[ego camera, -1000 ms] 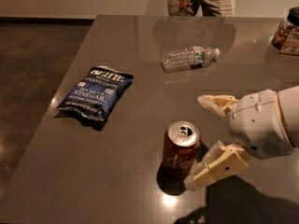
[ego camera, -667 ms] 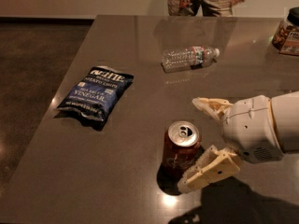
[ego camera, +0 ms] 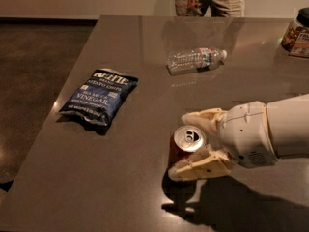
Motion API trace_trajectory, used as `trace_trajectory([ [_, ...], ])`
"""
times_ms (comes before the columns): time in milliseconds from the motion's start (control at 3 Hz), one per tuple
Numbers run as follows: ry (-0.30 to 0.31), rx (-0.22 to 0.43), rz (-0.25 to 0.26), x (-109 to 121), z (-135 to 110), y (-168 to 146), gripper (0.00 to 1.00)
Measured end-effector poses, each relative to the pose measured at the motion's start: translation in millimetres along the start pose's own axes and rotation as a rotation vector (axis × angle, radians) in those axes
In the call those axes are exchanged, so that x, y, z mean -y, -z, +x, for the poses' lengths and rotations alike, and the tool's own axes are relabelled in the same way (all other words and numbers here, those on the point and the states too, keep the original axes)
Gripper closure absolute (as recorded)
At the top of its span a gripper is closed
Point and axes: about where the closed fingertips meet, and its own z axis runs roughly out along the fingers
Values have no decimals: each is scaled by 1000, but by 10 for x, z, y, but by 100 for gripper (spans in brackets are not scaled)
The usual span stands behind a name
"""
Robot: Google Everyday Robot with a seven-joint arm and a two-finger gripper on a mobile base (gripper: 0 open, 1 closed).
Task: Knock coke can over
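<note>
My pincer [ego camera: 179,145], spread, straddles the upright coke can [ego camera: 190,137] — perhaps touching it — so a sideways shove topples it.

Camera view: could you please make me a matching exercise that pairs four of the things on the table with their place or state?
Things:
1. coke can
2. water bottle
3. chip bag
4. gripper

Places or states:
A. lying on its side on the far part of the table
B. lying flat near the table's left edge
C. reaching in from the right, open on either side of the can
D. upright near the front, silver top showing

Pairs: 1-D, 2-A, 3-B, 4-C.
</note>
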Motion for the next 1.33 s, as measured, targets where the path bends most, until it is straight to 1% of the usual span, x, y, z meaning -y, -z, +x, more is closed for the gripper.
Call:
trace_trajectory([
  [333,-24,13,-30,4,-50,-1,48],
  [667,-40,-14,-35,108,-129,74,72],
  [1000,-49,-110,-9,362,-202,259,95],
  [1333,-56,-232,4,631,-250,397,100],
])
